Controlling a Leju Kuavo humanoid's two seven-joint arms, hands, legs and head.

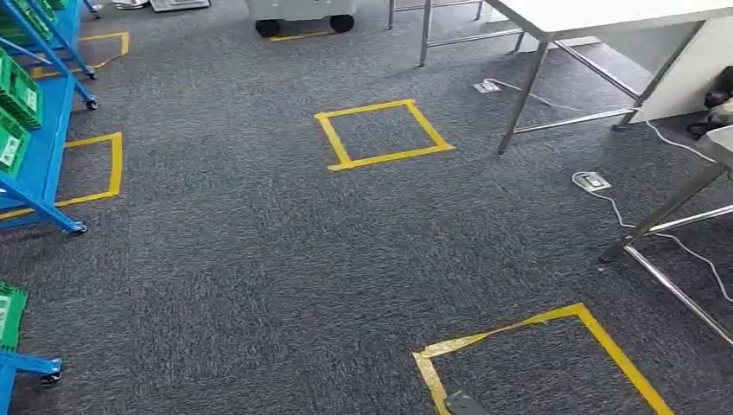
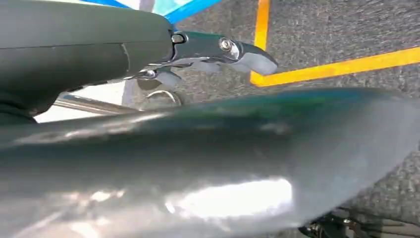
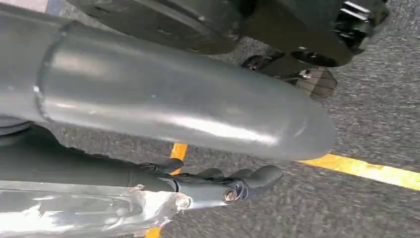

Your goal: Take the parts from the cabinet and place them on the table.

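Grey carpet (image 1: pixel 259 259) — yellow tape squares (image 1: pixel 383 133)

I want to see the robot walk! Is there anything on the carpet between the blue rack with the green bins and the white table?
Nothing solid stands between the blue rack and the white table. Yellow tape squares lie flat on the carpet, and a power strip with its white cable lies by the table legs.

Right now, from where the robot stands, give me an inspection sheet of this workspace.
Surface: grey carpet marked with yellow tape squares.
Job's things: blue rack with green bins at left; white table at upper right. Parts: none seen loose.
Clutter: dark items on the floor under the table at right.
Robot hands: left robot hand and right robot hand hang over the carpet, holding nothing.
Cables: white cable and floor sockets under the tables.
Surroundings: wheeled white unit at far end.
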